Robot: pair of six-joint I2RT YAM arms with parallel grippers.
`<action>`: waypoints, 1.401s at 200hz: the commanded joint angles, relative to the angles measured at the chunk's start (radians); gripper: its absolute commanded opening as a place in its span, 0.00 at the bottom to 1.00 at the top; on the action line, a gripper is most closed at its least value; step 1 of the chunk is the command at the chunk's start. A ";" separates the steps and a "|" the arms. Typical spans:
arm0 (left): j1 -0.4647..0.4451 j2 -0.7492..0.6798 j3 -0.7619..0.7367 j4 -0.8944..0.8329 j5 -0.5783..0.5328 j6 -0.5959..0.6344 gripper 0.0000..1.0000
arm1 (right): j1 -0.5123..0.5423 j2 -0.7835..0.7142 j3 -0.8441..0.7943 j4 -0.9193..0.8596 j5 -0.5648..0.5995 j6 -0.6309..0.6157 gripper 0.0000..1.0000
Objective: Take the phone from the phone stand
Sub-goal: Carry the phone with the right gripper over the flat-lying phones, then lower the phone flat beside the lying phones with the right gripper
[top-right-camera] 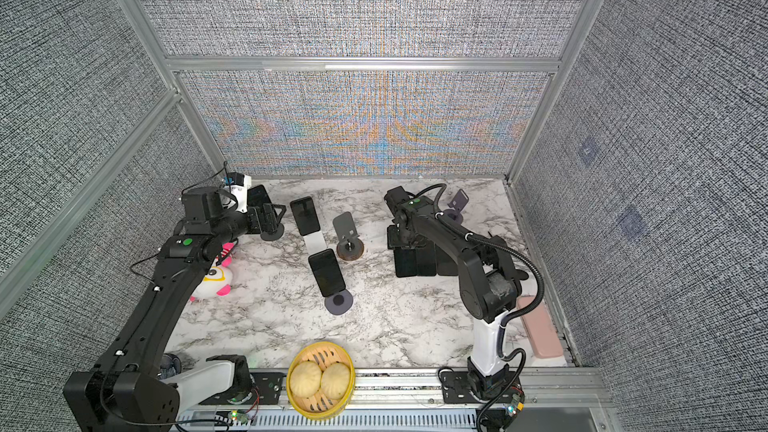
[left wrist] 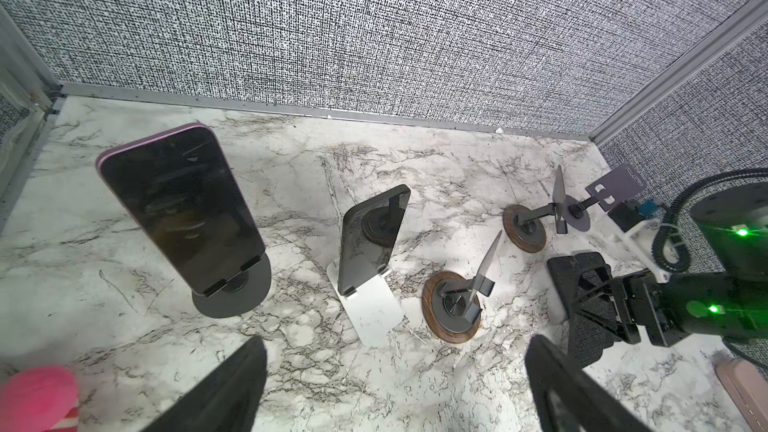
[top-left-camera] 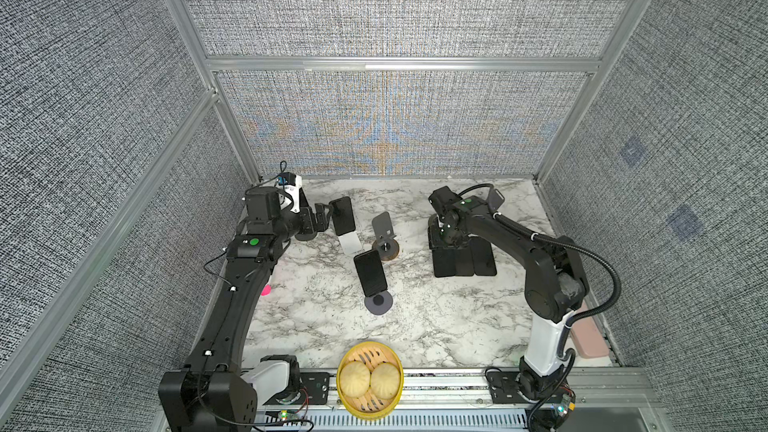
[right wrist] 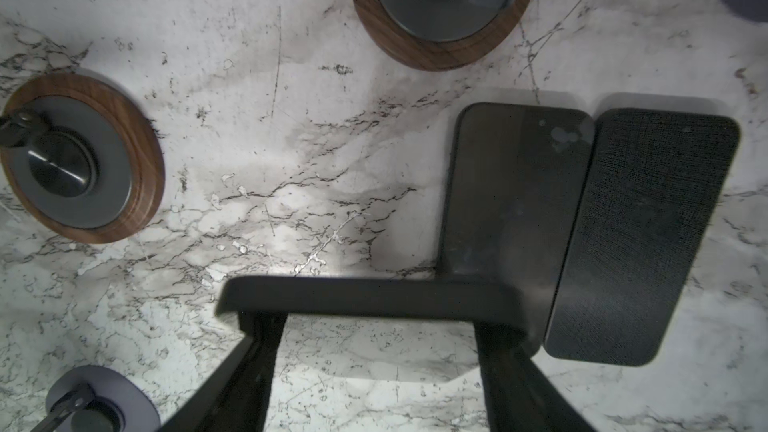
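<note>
Grip: left fingers (left wrist: 232, 388) wide apart over bare marble (left wrist: 395, 392) | right fingers (right wrist: 249, 367) seemingly clamp phone (right wrist: 365, 297) edges

There are six phones (top-left-camera: 343, 215), six phone stands (top-left-camera: 382, 224), two buns (top-left-camera: 354, 379) inside one yellow basket (top-left-camera: 370, 346), one plush toy (top-right-camera: 212, 278), one pink box (top-right-camera: 540, 332) and also two robot arms (top-left-camera: 232, 326).

The white, grey-veined marble tabletop (top-left-camera: 316, 326) bears two wood-rimmed round phone stands (right wrist: 79, 159), a grey disc-based stand (top-left-camera: 379, 304), two black phones (right wrist: 515, 184) lying flat side by side, and a pink-white plush toy (top-right-camera: 212, 280).
</note>
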 commanded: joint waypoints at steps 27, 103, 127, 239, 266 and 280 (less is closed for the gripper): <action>0.003 0.002 0.005 0.008 0.004 0.010 0.98 | -0.002 0.030 0.010 0.026 -0.030 0.032 0.59; 0.002 0.002 0.005 0.007 0.001 0.012 0.98 | -0.017 0.073 -0.010 0.123 -0.002 0.074 0.59; 0.002 0.001 0.005 0.007 0.000 0.013 0.98 | -0.018 0.094 -0.012 0.147 0.001 0.085 0.59; 0.002 0.003 0.004 0.006 -0.001 0.014 0.98 | -0.017 0.129 -0.039 0.225 0.015 0.098 0.59; 0.002 0.003 0.005 0.006 -0.001 0.013 0.98 | -0.016 0.140 -0.031 0.231 0.017 0.099 0.60; 0.001 0.002 0.005 0.008 0.002 0.014 0.98 | -0.015 0.143 -0.031 0.232 0.019 0.102 0.61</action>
